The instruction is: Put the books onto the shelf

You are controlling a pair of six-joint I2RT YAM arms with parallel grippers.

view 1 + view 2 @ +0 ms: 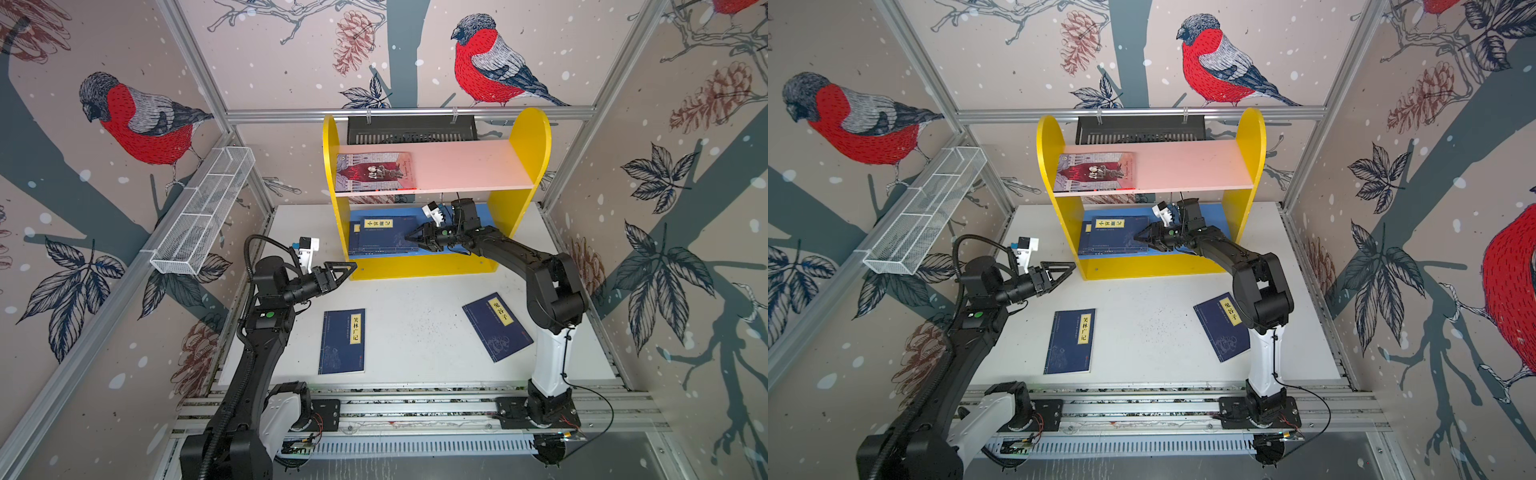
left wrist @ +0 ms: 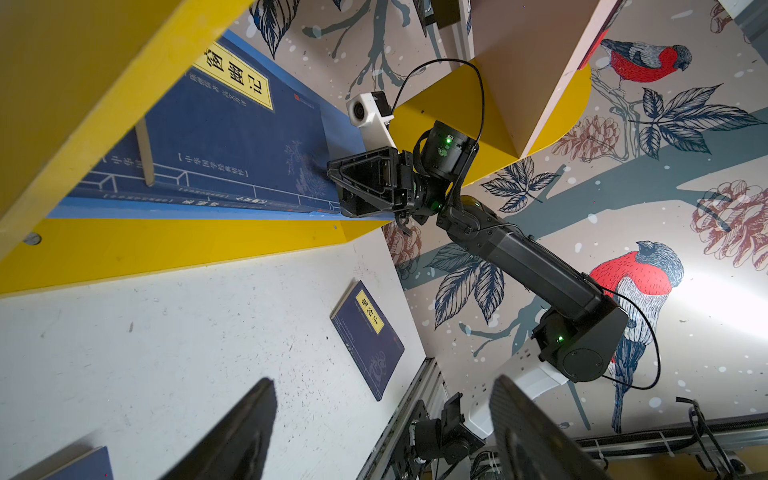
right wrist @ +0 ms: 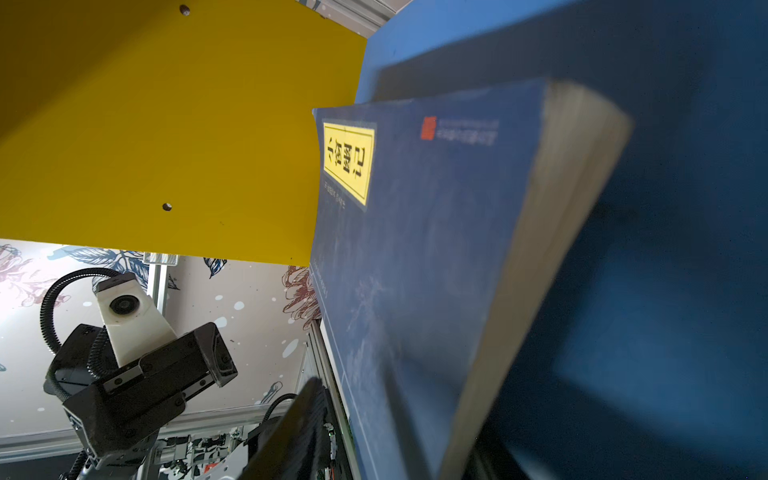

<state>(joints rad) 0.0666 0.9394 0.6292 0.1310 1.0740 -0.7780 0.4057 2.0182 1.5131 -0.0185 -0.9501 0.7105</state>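
Step in hand, my read: release the top navy-blue paperback with a yellow title label (image 1: 384, 232). It lies flat on a second navy paperback (image 1: 354, 241) on the blue lower board (image 2: 166, 210) of the yellow-sided two-tier shelf (image 1: 530, 137).

Right hand (image 1: 413, 240) is at that book's right edge; can't tell whether the jaws grip it or stand clear.

Suggest: open fully, then back straight out, low and level, so the fingers don't drag the top book off. Mind the white wrist camera (image 1: 432, 212), close under the pink upper board (image 1: 469, 166).

Left hand (image 1: 349, 267) is wide open, empty, just beside the shelf's front-left corner.

- Grey-lilac illustrated paperback (image 1: 376, 171): on the pink board.
- Left-side navy paperback (image 1: 343, 340) and right-side navy paperback (image 1: 497, 326): flat on the white tabletop (image 1: 415, 332), the latter partly under the right arm.
- White wire mesh basket (image 1: 203, 212) and black slotted tray (image 1: 411, 129): clear of the path.
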